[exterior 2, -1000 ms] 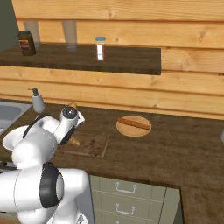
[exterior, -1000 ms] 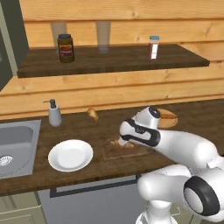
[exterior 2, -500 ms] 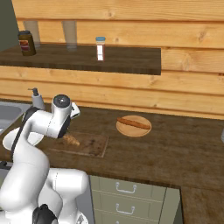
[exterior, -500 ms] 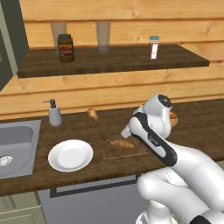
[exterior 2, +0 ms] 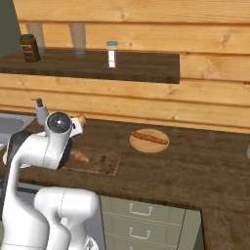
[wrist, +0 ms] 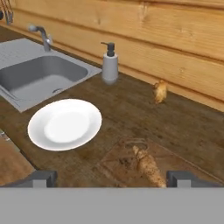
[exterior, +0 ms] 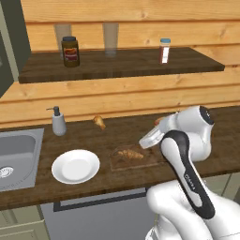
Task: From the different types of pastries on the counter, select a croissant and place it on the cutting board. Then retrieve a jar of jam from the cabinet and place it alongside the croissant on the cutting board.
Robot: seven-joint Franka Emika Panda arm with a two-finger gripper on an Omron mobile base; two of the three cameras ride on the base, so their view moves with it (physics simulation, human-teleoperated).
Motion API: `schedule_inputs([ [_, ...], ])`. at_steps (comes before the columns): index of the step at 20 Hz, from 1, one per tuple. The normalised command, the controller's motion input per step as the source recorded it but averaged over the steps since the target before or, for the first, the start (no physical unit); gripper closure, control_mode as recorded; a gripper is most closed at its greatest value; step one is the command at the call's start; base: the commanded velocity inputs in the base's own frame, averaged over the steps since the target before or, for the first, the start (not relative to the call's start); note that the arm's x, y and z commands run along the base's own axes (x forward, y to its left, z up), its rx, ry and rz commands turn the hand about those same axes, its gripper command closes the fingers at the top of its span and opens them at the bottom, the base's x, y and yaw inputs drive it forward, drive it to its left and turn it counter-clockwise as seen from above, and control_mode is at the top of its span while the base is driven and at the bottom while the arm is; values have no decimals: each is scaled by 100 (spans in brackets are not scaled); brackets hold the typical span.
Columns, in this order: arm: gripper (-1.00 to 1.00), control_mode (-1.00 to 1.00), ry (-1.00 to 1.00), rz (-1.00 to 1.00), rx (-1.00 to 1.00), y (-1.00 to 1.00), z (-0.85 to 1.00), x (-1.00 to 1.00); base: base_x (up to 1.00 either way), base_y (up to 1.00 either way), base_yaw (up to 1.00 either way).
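The croissant (exterior: 131, 153) lies on the board (exterior: 136, 159) on the counter (exterior: 117, 131). The tool (wrist: 113, 178) hangs above it, fingers wide apart, holding nothing. The jam (exterior: 70, 51) stands on the shelf (exterior: 117, 65). The white plate (exterior: 75, 166) beside the board is bare.

White plate (wrist: 64, 124), soap dispenser (wrist: 110, 64), sink (wrist: 35, 76)

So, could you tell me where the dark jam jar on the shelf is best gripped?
Grip the dark brown jam jar with the red label around its round body, below the lid, coming level from the shelf's open front; it stands upright, in front of a clear glass.
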Motion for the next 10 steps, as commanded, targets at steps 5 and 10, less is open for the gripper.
schedule_inputs([
  [5, -100, -100, -29, -29, 15, 0, 29, -100, 0, 0, 0],
  [10, -100, -100, -35, -32, 21, 0, 1, -100, 0, 0, 0],
])
